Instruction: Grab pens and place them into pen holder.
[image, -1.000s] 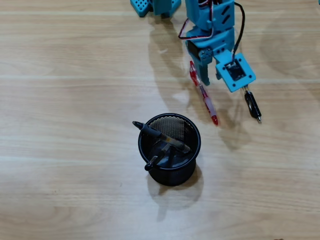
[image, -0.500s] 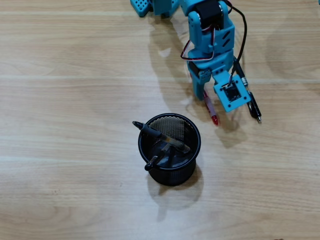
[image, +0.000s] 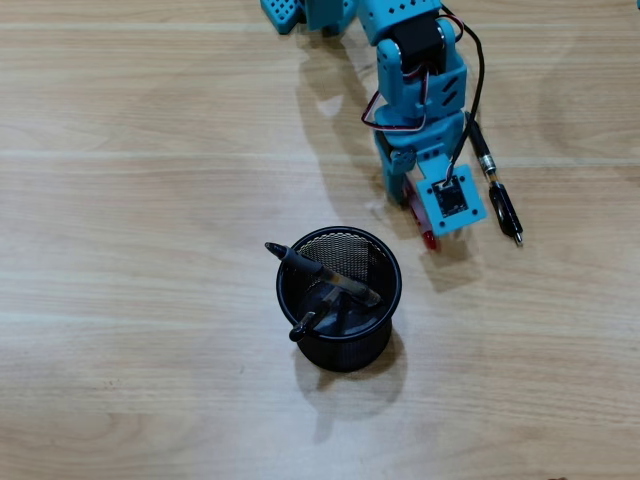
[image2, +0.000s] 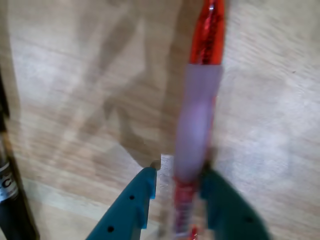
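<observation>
The red-and-clear pen (image2: 197, 125) lies on the wooden table, and in the overhead view only its red tip (image: 429, 240) and part of its pale barrel show beyond the arm. My teal gripper (image2: 179, 175) is low over it, open, with one finger on each side of the barrel. The right finger touches the pen and a small gap remains at the left finger. In the overhead view the gripper (image: 410, 195) sits mostly under its camera mount. The black mesh pen holder (image: 392, 270) stands lower left of it, with two black pens (image: 320, 272) leaning inside. Another black pen (image: 503, 205) lies right of the arm.
The arm's blue base (image: 310, 12) stands at the top edge of the overhead view. The loose black pen (image2: 7, 195) runs along the left edge of the wrist view, close beside the gripper. Bare wood surrounds the holder.
The arm has swung down and slightly toward the holder, lowering the gripper over the red pen until most of the pen is hidden in the overhead view. The pens and holder have not moved.
</observation>
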